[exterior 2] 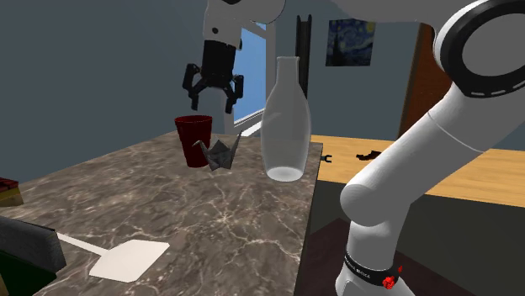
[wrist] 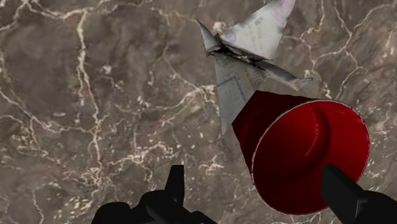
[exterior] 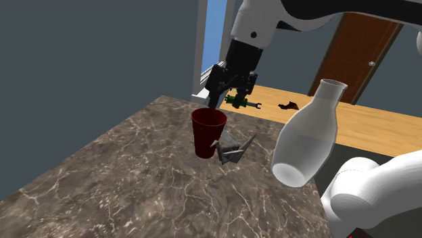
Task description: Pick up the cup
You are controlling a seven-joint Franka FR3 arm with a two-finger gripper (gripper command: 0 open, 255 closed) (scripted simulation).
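A dark red cup (exterior: 207, 132) stands upright on the brown marble counter (exterior: 122, 182), mouth up. In the second exterior view the cup (exterior 2: 193, 140) sits just behind a grey folded-paper crane (exterior 2: 218, 153). My black gripper (exterior: 230, 91) hangs open above the cup and a little beyond it, not touching it. From the wrist the cup's mouth (wrist: 308, 153) lies between the gripper (wrist: 254, 191) fingers, nearer the one finger (wrist: 340, 191) than the other finger (wrist: 175, 184). The crane (wrist: 245, 57) lies past the cup.
A tall white bottle-shaped vase (exterior: 308, 135) stands on the counter near the arm's base. A white spatula-like flat piece (exterior 2: 126, 259) lies at the counter's near end. Beyond the counter runs a wooden table top (exterior: 365, 125) with small dark items, a door and a window.
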